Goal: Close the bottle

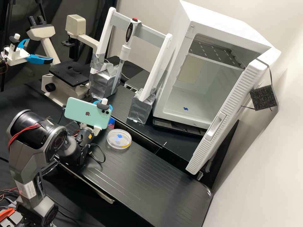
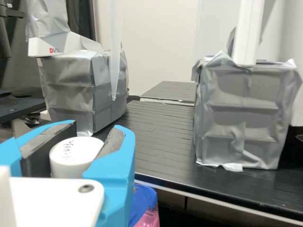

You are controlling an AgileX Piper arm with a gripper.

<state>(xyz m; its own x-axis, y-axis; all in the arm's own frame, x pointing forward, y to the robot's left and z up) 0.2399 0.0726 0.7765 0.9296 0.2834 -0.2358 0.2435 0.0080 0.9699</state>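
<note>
Is showing a round white cap (image 2: 75, 158), smooth-sided and almost flat on top, with small dark handwriting running across the upper face. Is standing upright or nearly so, with the top facing up and opposite sides touching the pads of two blue fingers (image 2: 115, 158). Is staying on the near side of the left foil-wrapped block (image 2: 71, 94), apart from it. Is hiding the lower edge behind the fingers' white mount (image 2: 52, 198), leaving unclear whether resting on a bottle's neck.
</note>
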